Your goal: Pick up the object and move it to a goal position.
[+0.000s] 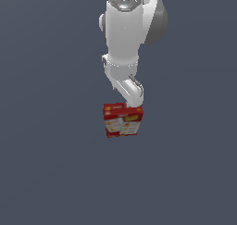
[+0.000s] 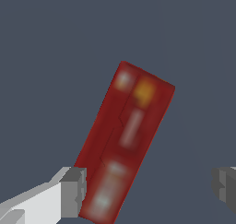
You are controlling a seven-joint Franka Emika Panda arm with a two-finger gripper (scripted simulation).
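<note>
Red cracker-style box [image 1: 122,121] with white and yellow panels, on the grey floor [image 1: 46,173] directly below the white arm [image 1: 125,39]; gripper [image 2: 150,191] spread wide, one finger pad [image 2: 73,192] beside the box's edge, holding nothing.

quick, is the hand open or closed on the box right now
hand: open, fingers spread around one end of the red box, one finger beside it, the other well clear; not gripping.
</note>
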